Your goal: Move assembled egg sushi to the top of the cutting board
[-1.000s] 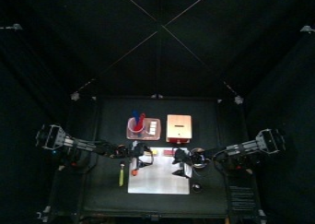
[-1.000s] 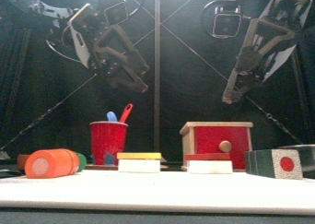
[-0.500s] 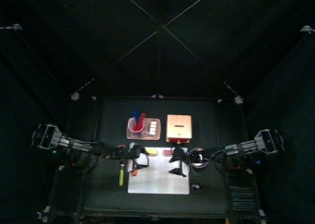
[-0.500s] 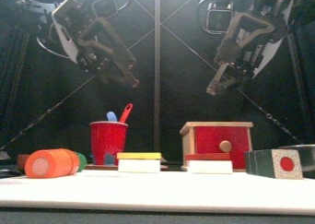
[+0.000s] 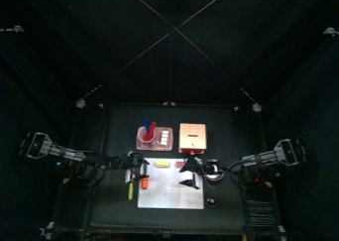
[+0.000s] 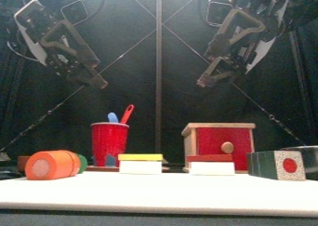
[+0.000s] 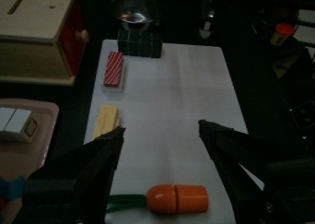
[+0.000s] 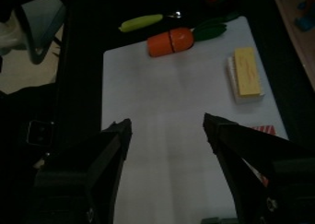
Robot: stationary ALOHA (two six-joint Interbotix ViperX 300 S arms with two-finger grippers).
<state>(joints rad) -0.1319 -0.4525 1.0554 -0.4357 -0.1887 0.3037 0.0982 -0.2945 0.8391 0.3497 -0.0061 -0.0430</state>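
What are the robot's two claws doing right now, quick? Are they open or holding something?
Left gripper: jaws open, holding nothing, up above the cutting board.
Right gripper: jaws open, holding nothing, also above the board.

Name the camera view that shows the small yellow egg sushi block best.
The right wrist view: the small yellow oblong egg sushi block lies large and unobstructed on the flat white cutting board. The left wrist view shows it smaller, the front view only side-on, the top view as a speck.
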